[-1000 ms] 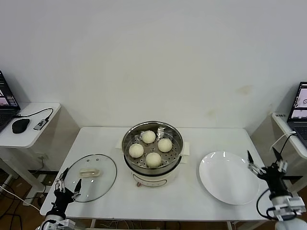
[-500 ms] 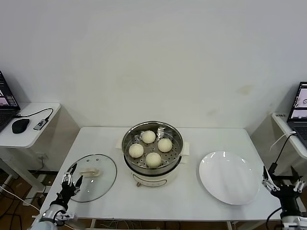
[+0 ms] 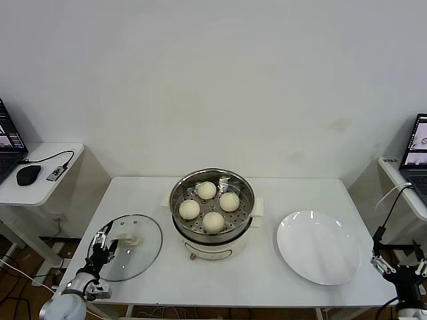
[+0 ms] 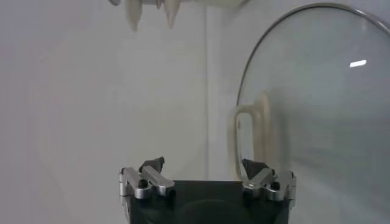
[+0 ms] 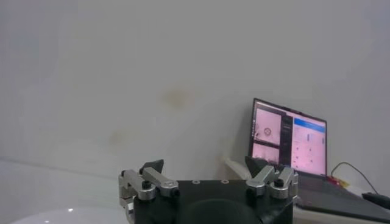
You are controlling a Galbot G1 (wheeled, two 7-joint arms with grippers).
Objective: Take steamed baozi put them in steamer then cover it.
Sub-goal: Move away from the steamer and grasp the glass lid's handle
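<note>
The steamer (image 3: 248,200) stands at mid table with four cream-white baozi (image 3: 213,221) on its perforated tray. The cover (image 3: 143,257), a clear glass lid, lies flat on the table left of the steamer, its cream handle (image 3: 125,240) on top. My left gripper (image 3: 105,247) is open over the lid's near-left edge, close to the handle. In the left wrist view the lid (image 4: 317,109) and its handle (image 4: 253,131) lie just ahead of the open left gripper (image 4: 204,165). My right gripper (image 3: 399,265) is open and empty off the table's front right corner.
An empty white plate (image 3: 319,247) lies right of the steamer. Side tables carry a laptop, mouse and cable at the left (image 3: 30,175) and a laptop at the right (image 3: 417,150). The right wrist view shows the open right gripper (image 5: 204,165), that laptop (image 5: 289,137) and the wall.
My left gripper has moved forward and inward over the lid toward its handle. My right gripper has drawn back and down, away from the plate. The baozi and lid have not moved.
</note>
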